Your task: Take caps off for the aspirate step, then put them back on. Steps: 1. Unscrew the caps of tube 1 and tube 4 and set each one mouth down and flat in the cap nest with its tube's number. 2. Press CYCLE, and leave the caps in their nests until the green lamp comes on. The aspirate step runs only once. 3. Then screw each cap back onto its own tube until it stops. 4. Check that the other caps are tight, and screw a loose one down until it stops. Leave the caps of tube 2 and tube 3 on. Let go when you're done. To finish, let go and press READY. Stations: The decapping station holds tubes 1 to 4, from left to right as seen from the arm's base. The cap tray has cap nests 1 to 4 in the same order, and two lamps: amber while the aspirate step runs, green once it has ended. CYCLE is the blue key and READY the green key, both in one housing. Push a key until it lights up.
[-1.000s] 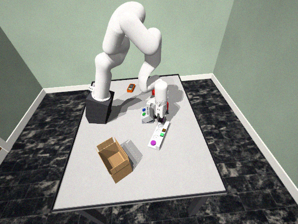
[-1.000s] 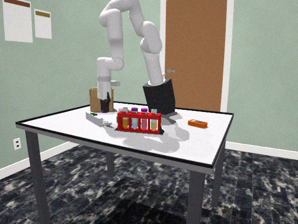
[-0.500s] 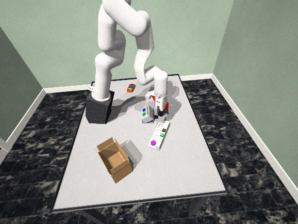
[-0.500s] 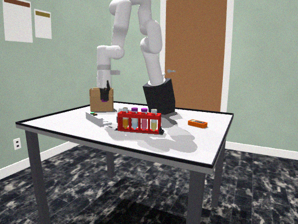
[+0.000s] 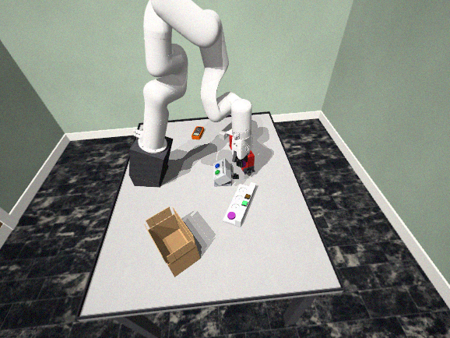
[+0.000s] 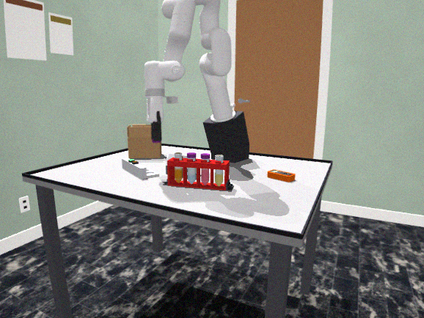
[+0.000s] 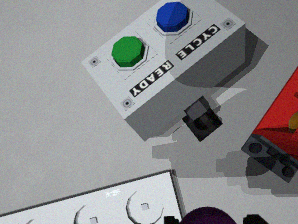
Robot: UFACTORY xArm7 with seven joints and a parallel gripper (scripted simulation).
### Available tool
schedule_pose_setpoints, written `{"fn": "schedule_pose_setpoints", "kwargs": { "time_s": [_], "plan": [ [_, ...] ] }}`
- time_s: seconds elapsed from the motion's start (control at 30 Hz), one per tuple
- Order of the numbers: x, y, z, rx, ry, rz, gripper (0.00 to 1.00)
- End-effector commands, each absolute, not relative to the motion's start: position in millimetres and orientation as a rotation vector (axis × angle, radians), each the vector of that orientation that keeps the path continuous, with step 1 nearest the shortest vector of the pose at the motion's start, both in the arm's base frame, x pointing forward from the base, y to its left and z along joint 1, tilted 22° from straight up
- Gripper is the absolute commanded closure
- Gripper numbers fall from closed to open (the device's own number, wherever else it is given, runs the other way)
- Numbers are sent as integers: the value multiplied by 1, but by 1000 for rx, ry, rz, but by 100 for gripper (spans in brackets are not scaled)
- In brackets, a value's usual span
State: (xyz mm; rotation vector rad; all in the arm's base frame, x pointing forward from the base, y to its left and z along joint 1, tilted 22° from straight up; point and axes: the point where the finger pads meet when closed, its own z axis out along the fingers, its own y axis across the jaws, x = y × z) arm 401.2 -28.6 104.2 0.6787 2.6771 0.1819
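My gripper (image 6: 156,136) is shut on a purple cap (image 7: 209,217) and holds it well above the table, between the key housing (image 5: 223,174) and the red tube rack (image 6: 198,173). In the rack the two end tubes (image 6: 178,157) (image 6: 218,158) are open, and the two middle tubes (image 6: 191,156) (image 6: 205,157) carry purple caps. The white cap tray (image 5: 240,204) holds one purple cap (image 5: 231,215) in its near end nest. Its other nests (image 7: 142,206) look empty. The tray's green lamp (image 5: 244,202) looks lit. The blue CYCLE key (image 7: 173,16) and green READY key (image 7: 128,51) lie below me.
An open cardboard box (image 5: 173,240) sits toward the front left of the table. An orange device (image 5: 198,132) lies near the back edge. The arm's black pedestal (image 5: 149,163) stands at the back left. A small black block (image 7: 202,120) sits beside the key housing.
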Motion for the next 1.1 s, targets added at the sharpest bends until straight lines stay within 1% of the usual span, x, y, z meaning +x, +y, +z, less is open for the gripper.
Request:
{"fn": "schedule_pose_setpoints", "kwargs": {
  "time_s": [0.0,0.2,0.27,1.07],
  "plan": [
    [396,6,104,740,2667,149,100],
    [389,45,102,740,2667,149,100],
    [389,45,102,740,2667,149,100],
    [361,201,91,740,2668,151,100]
  ]
}}
